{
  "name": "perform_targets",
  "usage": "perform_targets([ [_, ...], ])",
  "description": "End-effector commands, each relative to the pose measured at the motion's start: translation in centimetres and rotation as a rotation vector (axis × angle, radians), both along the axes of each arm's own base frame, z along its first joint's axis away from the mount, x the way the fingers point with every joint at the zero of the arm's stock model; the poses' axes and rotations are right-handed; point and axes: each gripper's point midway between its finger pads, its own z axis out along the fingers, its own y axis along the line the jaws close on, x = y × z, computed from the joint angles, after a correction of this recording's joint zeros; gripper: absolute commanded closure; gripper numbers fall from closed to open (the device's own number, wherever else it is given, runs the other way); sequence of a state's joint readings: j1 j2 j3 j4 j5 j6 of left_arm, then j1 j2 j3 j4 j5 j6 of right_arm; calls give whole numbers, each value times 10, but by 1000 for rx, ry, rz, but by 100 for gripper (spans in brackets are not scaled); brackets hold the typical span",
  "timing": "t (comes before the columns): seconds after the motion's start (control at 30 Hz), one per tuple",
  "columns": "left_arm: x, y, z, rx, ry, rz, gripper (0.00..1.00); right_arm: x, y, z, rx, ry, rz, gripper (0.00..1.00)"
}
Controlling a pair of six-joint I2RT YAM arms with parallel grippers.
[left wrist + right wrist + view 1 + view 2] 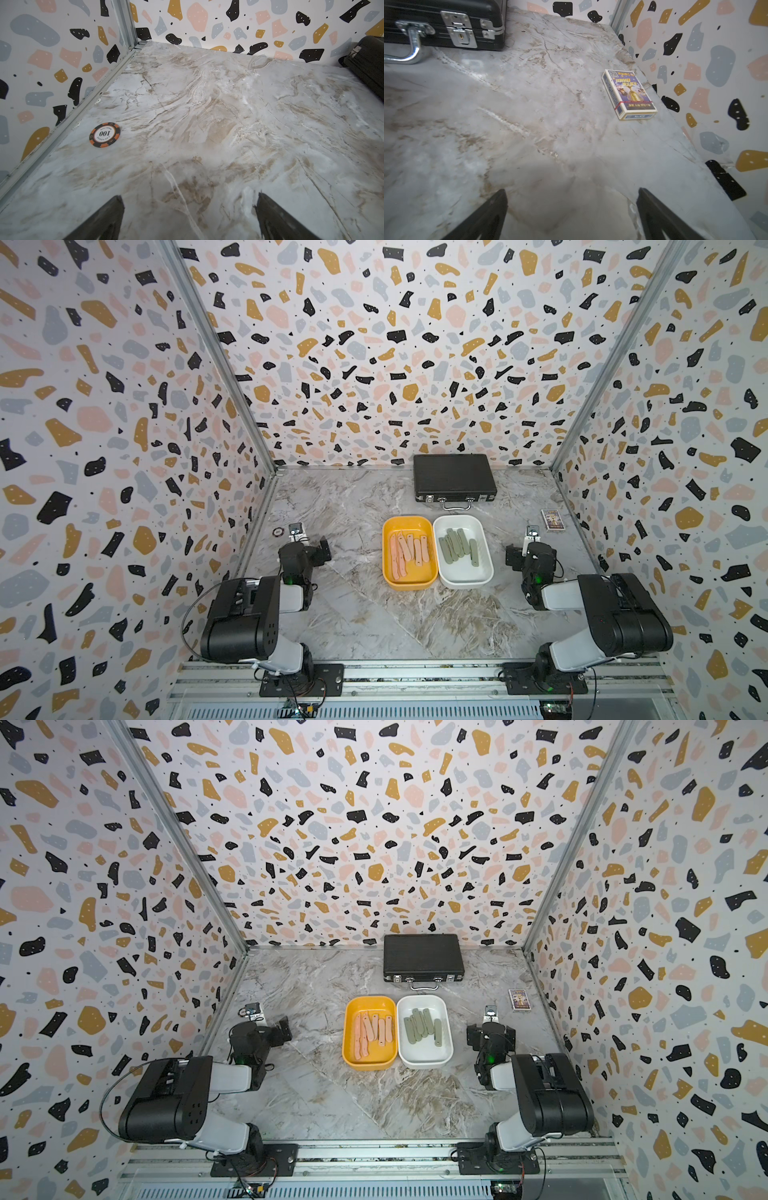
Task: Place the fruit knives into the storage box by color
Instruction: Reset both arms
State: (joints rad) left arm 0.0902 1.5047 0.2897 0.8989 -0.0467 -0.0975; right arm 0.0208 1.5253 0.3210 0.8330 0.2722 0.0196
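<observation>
Two arms are folded low, one at each side of the marble bench [353, 614], both well apart from the tubs. Left pincer [189, 196] is released: jaws spread wide, nothing between them, only bare marble under it in the left wrist view. Right pincer [572, 190] is the same, spread wide and empty over bare bench.

The storage box is two tubs in mid-bench, side by side, long walls touching or nearly so. The yellow tub [387, 560] is on the left, the white tub [487, 560] on the right. The pink fruit knives [409, 551] lie flat inside the yellow tub, several in a rough row, mostly lengthwise, some overlapping. The green fruit knives [455, 546] lie flat inside the white tub, bunched toward its left wall, with one set a bit apart to the right. Every knife I can see is in a tub, sorted by colour, in both top views.

A black briefcase [454, 477] lies shut against the back wall, behind the tubs, metal handle facing them. A small printed card box [629, 94] lies flat near the right wall, ahead of the right pincer. A poker chip [105, 134] lies flat by the left wall, ahead of the left pincer.
</observation>
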Motion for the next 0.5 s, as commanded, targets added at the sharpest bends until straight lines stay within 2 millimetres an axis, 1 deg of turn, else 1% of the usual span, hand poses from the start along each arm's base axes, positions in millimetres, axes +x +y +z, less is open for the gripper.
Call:
perform_targets([
  [0.0,4,1,10,16,-32,4,1,18,9,26,87,-113,60,1],
  [0.07,4,1,10,16,-37,3,1,16,9,23,91,-85,54,1],
  [0.13,4,1,10,16,-36,3,1,18,9,24,86,-111,61,1],
  [0.2,4,1,10,16,-35,2,1,17,9,23,88,-91,56,1],
  [0.47,5,1,10,15,-37,2,1,17,9,25,84,-108,59,1],
])
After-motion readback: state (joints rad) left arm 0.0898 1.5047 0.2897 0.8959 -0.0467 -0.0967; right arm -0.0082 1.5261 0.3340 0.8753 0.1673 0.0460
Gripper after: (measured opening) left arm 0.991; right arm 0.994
